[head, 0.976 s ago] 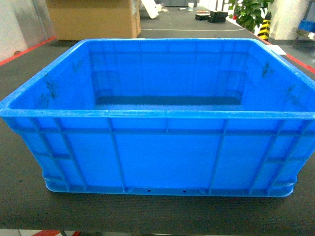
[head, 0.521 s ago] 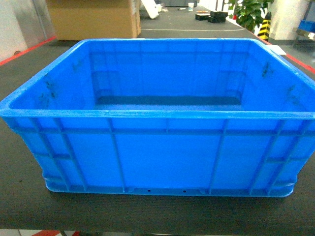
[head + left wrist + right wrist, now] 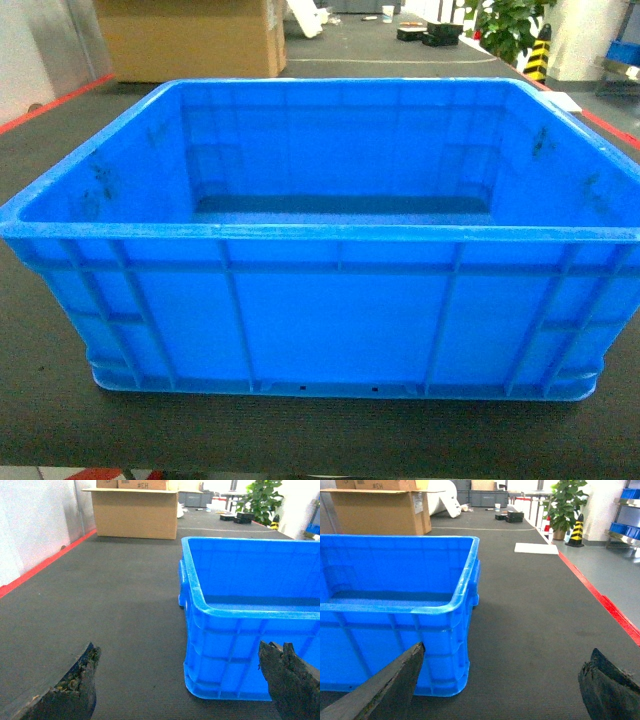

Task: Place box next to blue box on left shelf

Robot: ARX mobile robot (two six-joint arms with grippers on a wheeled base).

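The box (image 3: 340, 330) is a large bright-blue crate with ribbed walls and dark scuffs inside. It stands empty on a dark mat and fills the head view. My left gripper (image 3: 178, 650) is open and low at the box's (image 3: 240, 645) near left corner. One finger (image 3: 75, 690) hangs over the mat and the other (image 3: 290, 680) is in front of the wall. My right gripper (image 3: 507, 652) is open at the near right corner of the box (image 3: 385, 630), holding nothing. Neither gripper shows in the head view. The left shelf and the other blue box are out of view.
A large cardboard box (image 3: 190, 40) stands behind the crate at the far left. Red floor lines (image 3: 45, 560) (image 3: 600, 595) edge the mat on both sides. A potted plant (image 3: 565, 505), a striped cone (image 3: 576, 530) and a white sheet (image 3: 536, 548) lie far right.
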